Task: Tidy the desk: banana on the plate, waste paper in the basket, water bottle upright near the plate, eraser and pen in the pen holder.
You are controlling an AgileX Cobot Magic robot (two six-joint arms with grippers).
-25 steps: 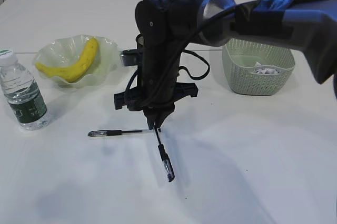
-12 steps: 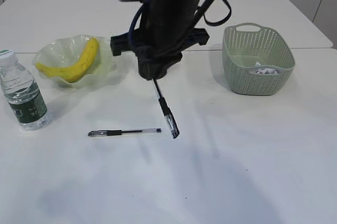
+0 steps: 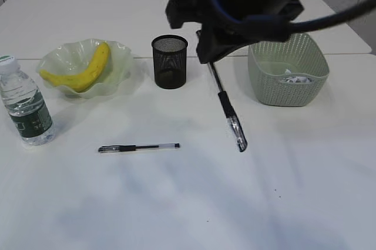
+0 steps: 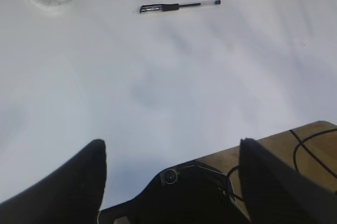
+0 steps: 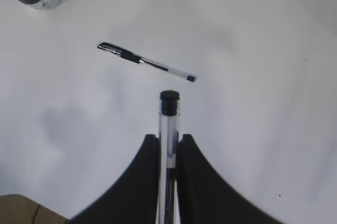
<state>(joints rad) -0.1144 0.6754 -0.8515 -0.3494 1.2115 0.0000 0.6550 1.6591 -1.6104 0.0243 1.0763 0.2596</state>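
Right gripper (image 5: pixel 168 145) is pinching a pen (image 3: pixel 226 106) by one end, dangling between the pen holder (image 3: pixel 170 61) and basket (image 3: pixel 286 73). Long overhang could swing and clip the holder's rim. Left gripper (image 4: pixel 171 155) idles wide open.

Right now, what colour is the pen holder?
Black wire mesh pen holder; clearest in the exterior view.

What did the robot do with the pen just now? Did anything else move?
The right gripper, already shut on one pen, lifted it off the desk and carried it up and rightward, uncovering the pen holder. The other pen, banana, plate, water bottle and basket stayed put.
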